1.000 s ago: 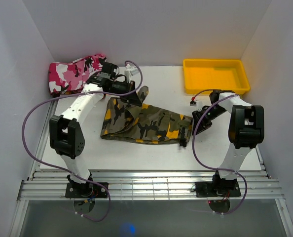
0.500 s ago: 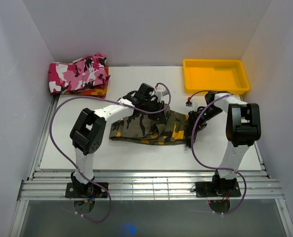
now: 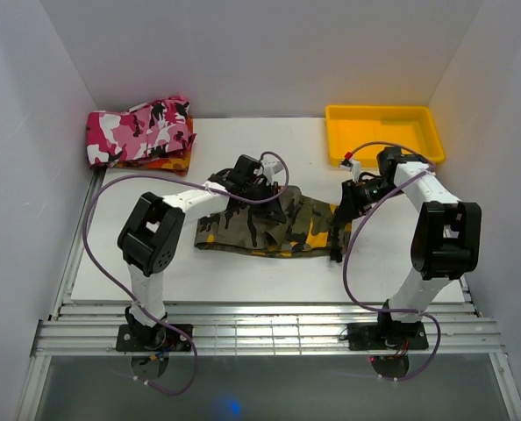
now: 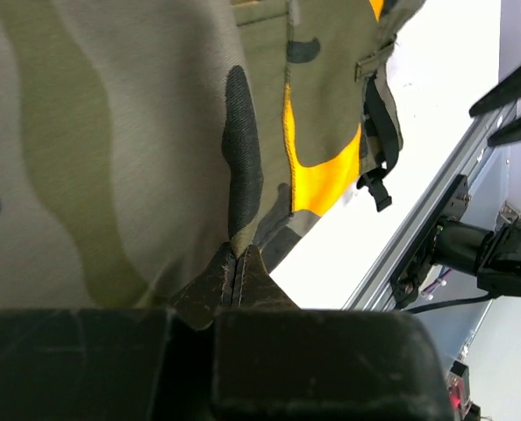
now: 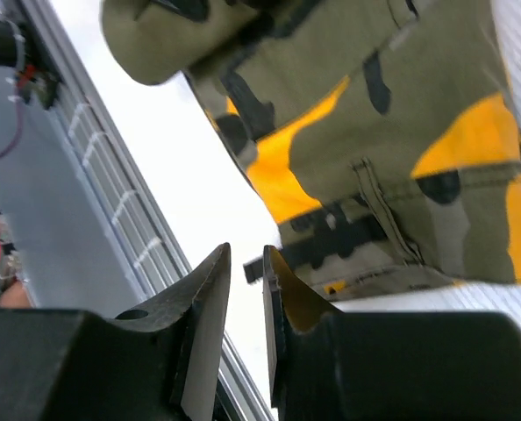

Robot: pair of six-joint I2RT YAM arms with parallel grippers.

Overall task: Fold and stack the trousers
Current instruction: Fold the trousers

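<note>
Left claw [image 4: 236, 260] pinches the trousers [image 3: 269, 230]; right claw [image 5: 246, 254], slightly parted and empty, should pin them flat during the fold.

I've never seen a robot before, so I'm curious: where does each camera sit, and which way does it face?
Top external: above and behind the bases, looking down on the table, the left arm, the right arm and the trousers.
Left wrist: on the left arm, looking along the left end effector, shut on the trousers.
Right wrist: on the right arm, looking past the right end effector, slightly open, at the trousers' edge.
All three share the trousers.
</note>
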